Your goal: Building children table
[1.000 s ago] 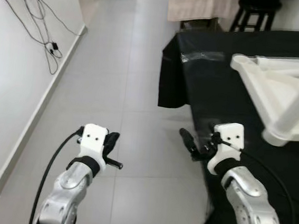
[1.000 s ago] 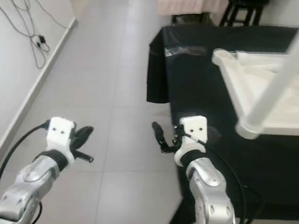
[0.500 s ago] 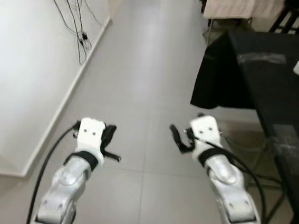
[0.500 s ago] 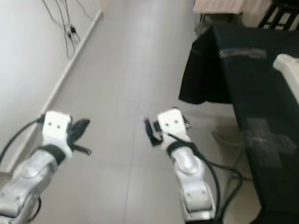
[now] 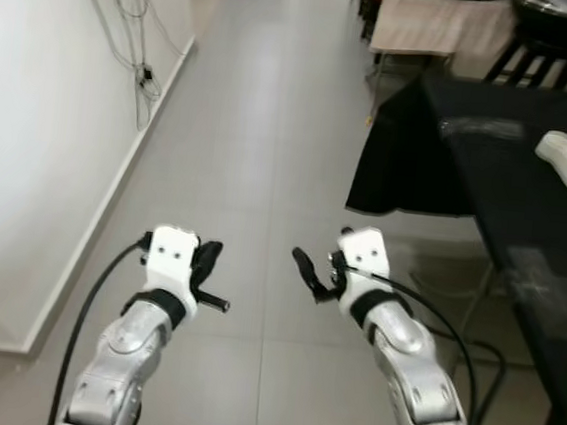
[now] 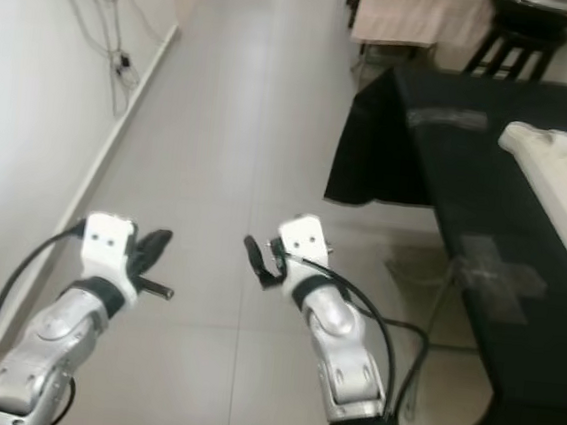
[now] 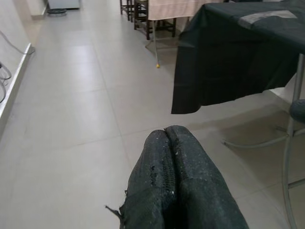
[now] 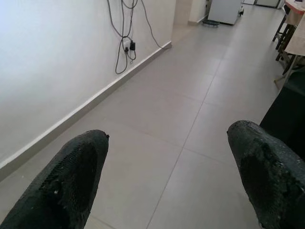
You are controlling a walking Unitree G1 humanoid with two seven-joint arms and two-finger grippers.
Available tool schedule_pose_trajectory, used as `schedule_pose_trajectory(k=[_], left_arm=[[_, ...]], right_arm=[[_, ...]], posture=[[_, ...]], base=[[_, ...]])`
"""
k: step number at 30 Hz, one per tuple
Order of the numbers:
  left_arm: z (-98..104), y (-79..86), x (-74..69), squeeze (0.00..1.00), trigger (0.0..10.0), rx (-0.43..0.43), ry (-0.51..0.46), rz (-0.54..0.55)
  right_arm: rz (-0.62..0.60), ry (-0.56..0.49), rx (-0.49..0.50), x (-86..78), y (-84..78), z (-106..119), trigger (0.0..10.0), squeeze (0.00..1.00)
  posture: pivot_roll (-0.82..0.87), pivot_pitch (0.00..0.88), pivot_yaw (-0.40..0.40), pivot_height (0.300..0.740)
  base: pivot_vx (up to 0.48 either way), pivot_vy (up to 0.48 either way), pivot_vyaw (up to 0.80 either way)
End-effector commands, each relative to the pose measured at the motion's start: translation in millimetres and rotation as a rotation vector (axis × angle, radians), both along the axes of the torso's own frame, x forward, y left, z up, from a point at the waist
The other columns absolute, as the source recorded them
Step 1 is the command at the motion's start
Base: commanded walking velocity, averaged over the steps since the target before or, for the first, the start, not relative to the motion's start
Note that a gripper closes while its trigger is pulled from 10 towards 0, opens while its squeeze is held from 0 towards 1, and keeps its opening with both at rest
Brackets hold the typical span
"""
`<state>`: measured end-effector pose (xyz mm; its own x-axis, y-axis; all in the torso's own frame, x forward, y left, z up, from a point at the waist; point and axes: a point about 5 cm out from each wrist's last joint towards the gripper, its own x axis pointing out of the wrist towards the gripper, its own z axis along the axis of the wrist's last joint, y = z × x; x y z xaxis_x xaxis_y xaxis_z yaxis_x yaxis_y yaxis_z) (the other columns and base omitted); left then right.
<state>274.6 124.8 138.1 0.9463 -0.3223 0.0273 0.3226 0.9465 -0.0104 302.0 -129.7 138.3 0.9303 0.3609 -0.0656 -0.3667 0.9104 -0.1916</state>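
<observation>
An upturned white children's table top [image 6: 560,175] lies on a table under a black cloth [image 5: 514,164], at my far right; just its corner is in view. Both arms are held low over the grey floor tiles, well to the left of that table. My left gripper [image 5: 206,260] has its two black fingers pressed together with nothing between them, as the left wrist view shows [image 7: 167,136]. My right gripper [image 5: 306,270] stands wide open and empty, its fingers [image 8: 78,167] far apart over bare floor.
A white wall with a skirting board runs along the left, with hanging cables [image 5: 138,53]. A dark stool [image 5: 535,56] and a table with a beige cloth [image 5: 437,21] stand beyond the black table. A grey tape cross [image 6: 494,273] marks the black cloth.
The view has swung left, so the black table and white top now sit at the right edge. My right gripper has come off the table's edge and hangs over the floor.
</observation>
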Motion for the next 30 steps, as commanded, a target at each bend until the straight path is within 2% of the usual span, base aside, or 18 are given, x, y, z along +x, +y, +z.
schedule_pose_trajectory(k=[1, 30], left_arm=[[-1.6, -1.2, 0.4, 0.0, 10.0, 0.003, 0.002, -0.01], [0.0, -0.8, 3.7, 0.0, 10.0, 0.004, -0.008, -0.02]], right_arm=[[0.001, 0.005, 0.017, 1.8, -2.2, -1.6, 10.0, 0.0], [0.054, 0.013, 0.065, 6.4, 0.0, -2.8, 10.0, 0.0]], posture=[[-0.04, 0.11, 0.015, 0.74], [-0.04, 0.116, 0.019, 0.74]], base=[[0.371, 0.0, 0.0], [0.365, 0.0, 0.0]])
